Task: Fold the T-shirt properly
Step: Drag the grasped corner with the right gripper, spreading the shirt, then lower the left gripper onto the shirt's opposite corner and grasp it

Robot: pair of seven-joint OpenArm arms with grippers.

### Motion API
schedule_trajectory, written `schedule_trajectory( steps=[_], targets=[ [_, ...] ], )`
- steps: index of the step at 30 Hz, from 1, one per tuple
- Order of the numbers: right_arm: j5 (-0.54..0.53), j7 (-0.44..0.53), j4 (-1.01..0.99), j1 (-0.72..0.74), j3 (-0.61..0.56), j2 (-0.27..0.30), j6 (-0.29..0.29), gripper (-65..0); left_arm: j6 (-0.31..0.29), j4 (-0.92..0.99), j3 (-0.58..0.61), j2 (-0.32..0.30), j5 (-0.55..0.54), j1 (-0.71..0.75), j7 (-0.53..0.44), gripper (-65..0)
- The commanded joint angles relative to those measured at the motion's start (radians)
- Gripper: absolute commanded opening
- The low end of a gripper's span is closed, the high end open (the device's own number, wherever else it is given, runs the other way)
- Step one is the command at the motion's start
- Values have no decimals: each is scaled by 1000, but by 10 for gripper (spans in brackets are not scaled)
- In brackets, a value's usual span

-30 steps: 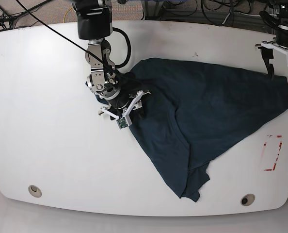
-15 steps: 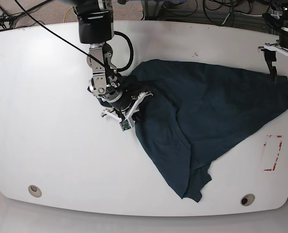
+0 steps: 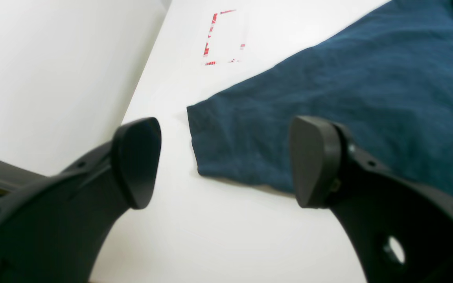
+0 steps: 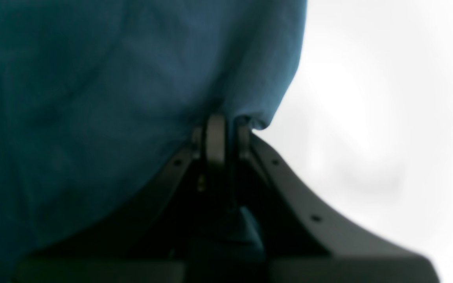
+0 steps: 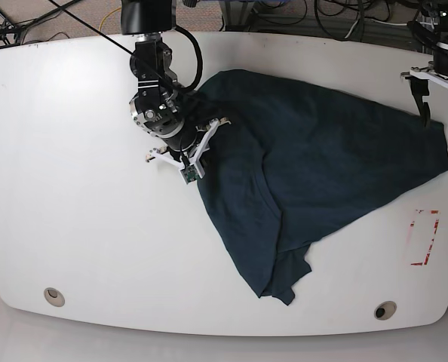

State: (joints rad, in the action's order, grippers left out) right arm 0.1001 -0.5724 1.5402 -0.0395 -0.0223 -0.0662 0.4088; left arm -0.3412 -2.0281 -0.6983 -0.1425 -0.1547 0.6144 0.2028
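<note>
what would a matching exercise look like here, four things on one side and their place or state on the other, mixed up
Things:
1. right hand
2. left hand
3. T-shirt
4. red tape rectangle

States or places:
A. marked on the bare table near its edge, nothing on it
B. open, above the table by a corner of the cloth
C. shut on a bunched edge of cloth
D. spread in a crumpled, roughly triangular heap on the white table

Pairs: 1-C, 2-B, 3-D, 4-A
</note>
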Motion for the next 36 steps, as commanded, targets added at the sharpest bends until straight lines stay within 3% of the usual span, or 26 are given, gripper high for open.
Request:
schedule_trajectory(
  steps=[1,7,9,19,36],
  targets=[
    [-14,43,13,7,-6,-1,2,-650,8,5,0,-16,-7,-27,-3,-183],
    [-12,55,-7,-7,-5,6,3,-650,7,66,-5,-15,0,-141,91,-187],
    [-8,50,25,-35,-10,19,12,-650,2,146,-23,-18,44,-256,197,-180],
    [-8,-2,157,-95,-45,52,10,-650,-44,238,-79,-14,79,-414,397,-160],
    [-1,-32,262,-135,-39,35,13,-650,-68,344,-35,-11,90,-477,442,-167]
  ],
)
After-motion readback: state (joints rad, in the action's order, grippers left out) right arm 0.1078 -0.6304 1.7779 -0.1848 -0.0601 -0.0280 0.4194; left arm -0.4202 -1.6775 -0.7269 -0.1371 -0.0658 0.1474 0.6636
